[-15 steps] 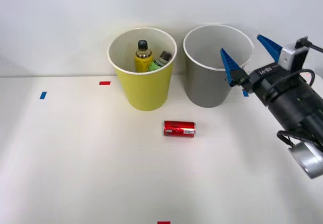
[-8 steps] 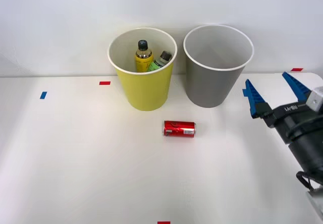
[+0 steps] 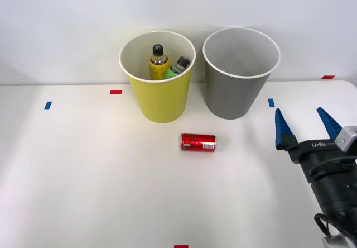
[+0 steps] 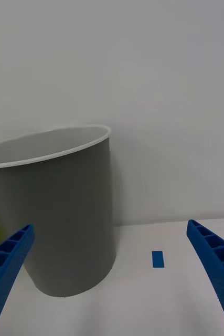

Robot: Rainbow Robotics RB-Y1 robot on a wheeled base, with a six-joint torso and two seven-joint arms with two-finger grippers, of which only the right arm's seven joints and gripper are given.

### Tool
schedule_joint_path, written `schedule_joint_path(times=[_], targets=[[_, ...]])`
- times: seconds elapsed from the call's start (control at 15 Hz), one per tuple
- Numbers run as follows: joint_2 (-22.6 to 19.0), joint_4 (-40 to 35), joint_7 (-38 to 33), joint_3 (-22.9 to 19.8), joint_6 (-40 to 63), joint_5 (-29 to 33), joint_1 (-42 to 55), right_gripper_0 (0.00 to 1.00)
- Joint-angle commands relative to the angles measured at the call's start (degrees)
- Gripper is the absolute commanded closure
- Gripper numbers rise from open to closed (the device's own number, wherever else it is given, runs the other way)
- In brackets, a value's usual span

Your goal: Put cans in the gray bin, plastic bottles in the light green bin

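Light green bin (image 3: 162,100) upright at the back of the white surface (image 3: 83,170), white inside, holding both plastic bottles: yellow bottle (image 3: 158,63) with black cap standing, green bottle (image 3: 177,67) with dark gray cap leaning just beside it at its 3 o'clock. Gray bin (image 3: 237,91) stands at 3 o'clock of the green one, near but apart, white rim; the front view shows nothing on the part of its inner wall that can be seen. Red can (image 3: 198,142) lies on its side at 6 o'clock of the gap between the bins, silver ends, white label print too small to read. Right gripper (image 3: 305,126) at 4 o'clock of the gray bin, blue ribbed fingers (image 3: 280,129) released, spread wide, grasping nothing; white lettering on its body reads RB-Y1. Wrist view: gray bin (image 4: 54,215) ahead, blue tape mark (image 4: 157,259) on the surface beside it.
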Motion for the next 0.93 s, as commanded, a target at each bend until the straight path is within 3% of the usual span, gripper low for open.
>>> schedule_joint_path(times=[0.07,0.27,0.53,0.93], targets=[[3.8,0.1,0.0,-0.3,-2.0,7.8,2.2,0.0],[6.5,0.1,-0.5,-0.3,-5.1,14.4,5.7,0.0],[2.6,0.1,-0.8,0.1,-5.5,14.5,8.0,0.0],[3.2,0.7,-0.4,0.6,-5.6,17.3,9.8,0.0]])
